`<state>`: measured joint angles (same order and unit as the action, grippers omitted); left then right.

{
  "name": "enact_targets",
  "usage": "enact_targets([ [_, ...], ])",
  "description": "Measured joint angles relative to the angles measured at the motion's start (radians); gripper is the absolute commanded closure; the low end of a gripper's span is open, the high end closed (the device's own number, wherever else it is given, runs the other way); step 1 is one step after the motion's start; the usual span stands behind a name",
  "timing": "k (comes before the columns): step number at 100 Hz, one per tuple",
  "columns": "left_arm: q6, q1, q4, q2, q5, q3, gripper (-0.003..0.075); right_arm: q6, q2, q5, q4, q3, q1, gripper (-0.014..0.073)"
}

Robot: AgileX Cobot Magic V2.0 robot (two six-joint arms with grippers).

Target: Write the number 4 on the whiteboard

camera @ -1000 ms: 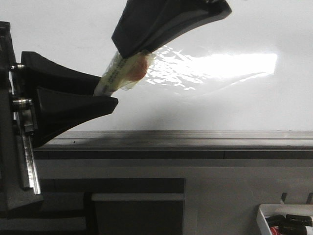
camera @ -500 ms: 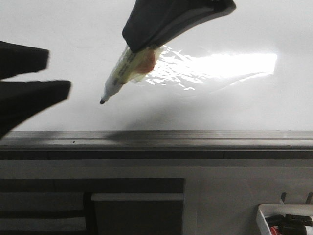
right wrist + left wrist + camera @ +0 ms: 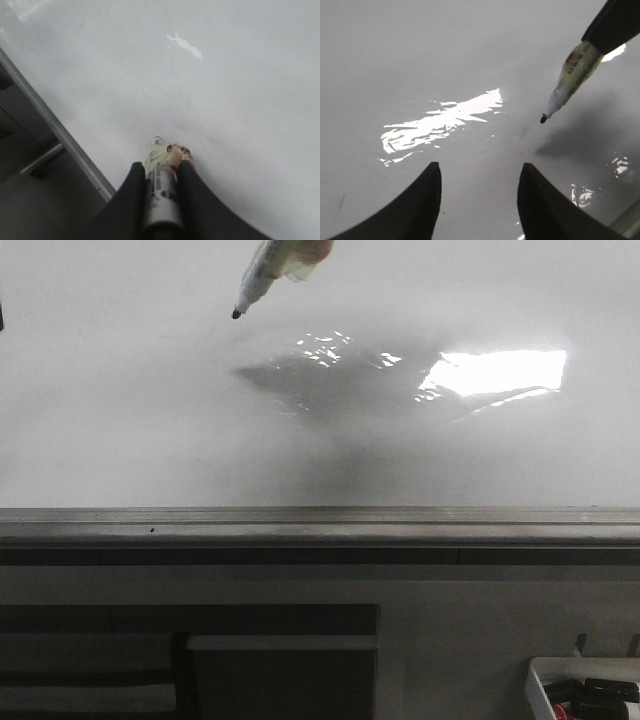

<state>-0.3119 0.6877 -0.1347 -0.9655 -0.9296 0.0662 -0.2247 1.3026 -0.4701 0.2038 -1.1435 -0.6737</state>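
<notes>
The whiteboard (image 3: 120, 420) fills the front view as a glossy white surface; no number 4 is in view on it. A pale marker (image 3: 268, 270) with a black tip points down at the board from the top edge of the front view. My right gripper (image 3: 162, 169) is shut on the marker (image 3: 161, 195), and its dark fingers (image 3: 615, 22) show at a corner of the left wrist view. There the marker tip (image 3: 543, 119) hangs a little above the board, apart from its shadow. My left gripper (image 3: 480, 167) hovers open over the bare board, holding nothing.
A grey metal edge strip (image 3: 320, 525) runs along the board's near side, with dark shelving below it. A small white tray (image 3: 540, 680) holding dark markers sits at the lower right. Bright glare (image 3: 500, 370) lies on the board's right part.
My right gripper has carried the marker farther over the board, out past the top of the front view. My left gripper has drawn back to the left and left that view.
</notes>
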Motion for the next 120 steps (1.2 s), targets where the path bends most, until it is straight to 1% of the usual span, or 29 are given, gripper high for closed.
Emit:
enact_targets([
  [14,0.000,0.000,-0.010,0.000,0.032,0.005,0.0477,0.000,0.046,-0.003,-0.002,-0.022,0.021,0.0655],
  [29,0.000,0.000,-0.013,0.000,0.034,0.005,0.0502,0.000,0.071,-0.041,0.015,-0.008,0.028,0.0655],
  [45,0.002,0.000,-0.017,0.000,0.034,0.005,0.0505,0.000,0.074,-0.019,0.038,0.062,-0.003,0.0655],
  [61,0.002,0.000,-0.017,0.000,0.034,0.005,0.0505,0.000,0.076,-0.008,0.052,0.074,0.004,0.0655],
  [71,0.002,0.000,-0.017,0.000,0.034,0.005,0.0505,0.000,0.050,-0.043,0.063,0.074,0.045,0.0655],
  [83,0.002,0.000,-0.017,0.000,0.034,0.005,0.0517,0.002,-0.009,-0.107,0.061,0.081,0.130,0.0655],
  [93,0.002,0.000,-0.017,0.000,0.034,0.005,0.0522,0.002,-0.040,-0.129,0.058,0.083,0.162,0.0655],
  [103,0.002,0.000,-0.017,0.000,0.034,0.005,0.0522,-0.023,-0.044,-0.142,0.065,0.076,0.152,0.0655],
  [110,0.002,0.000,-0.017,0.000,0.034,0.007,0.0522,-0.036,-0.044,-0.146,0.075,0.056,0.123,0.0655],
  [120,0.002,0.000,-0.017,0.000,0.034,0.007,0.0522,-0.048,-0.044,-0.112,0.084,0.030,0.090,0.0655],
])
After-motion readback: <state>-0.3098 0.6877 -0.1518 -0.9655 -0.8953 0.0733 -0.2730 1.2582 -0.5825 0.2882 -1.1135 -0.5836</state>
